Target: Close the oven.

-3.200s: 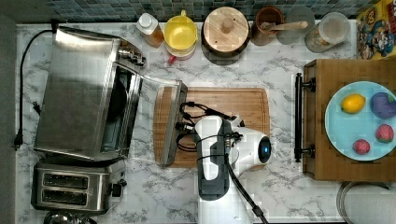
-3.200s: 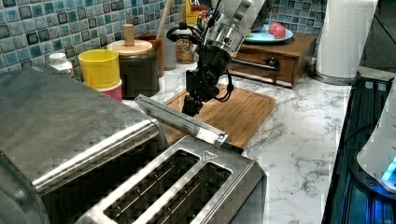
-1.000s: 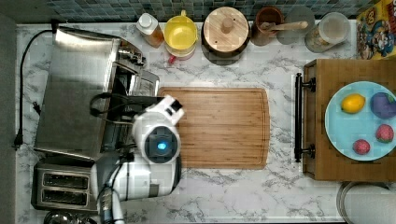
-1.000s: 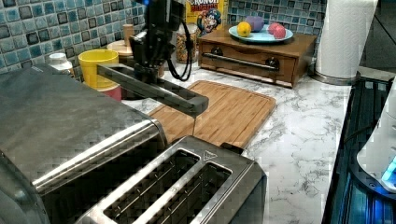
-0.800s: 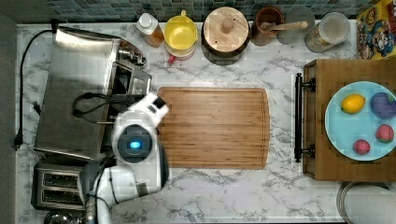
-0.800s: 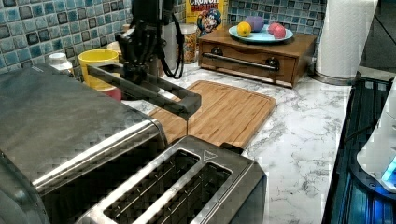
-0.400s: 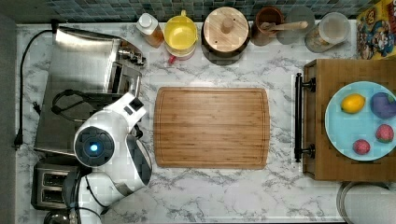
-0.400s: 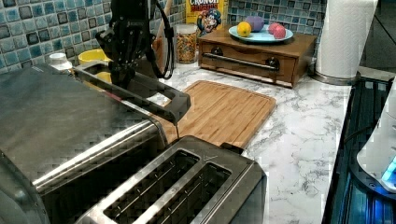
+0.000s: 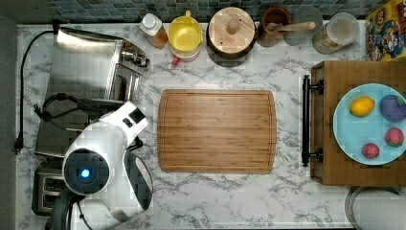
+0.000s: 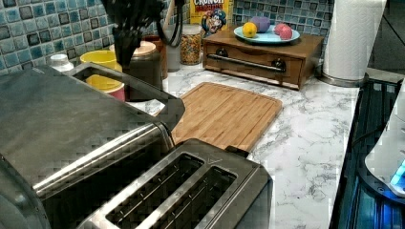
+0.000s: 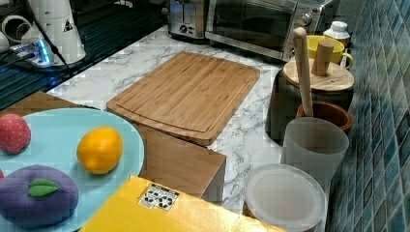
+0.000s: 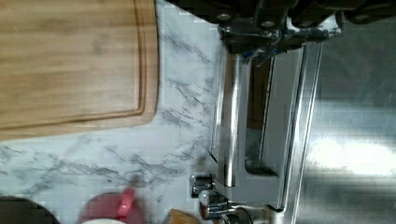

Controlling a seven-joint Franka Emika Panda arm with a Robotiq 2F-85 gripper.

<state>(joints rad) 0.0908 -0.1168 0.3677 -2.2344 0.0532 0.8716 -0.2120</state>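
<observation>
The toaster oven [image 12: 299, 121] door has swung nearly shut under the gripper [image 12: 273, 35], finger state unclear, so closing is almost done.

A rectangular bamboo cutting board [image 9: 217, 130] lies mid-counter on white marble [image 9: 230, 201] — beside it a pale blue plate [image 9: 352, 132] holding a yellow lemon [image 9: 361, 106], on a wooden drawer box [image 9: 356, 72].
</observation>
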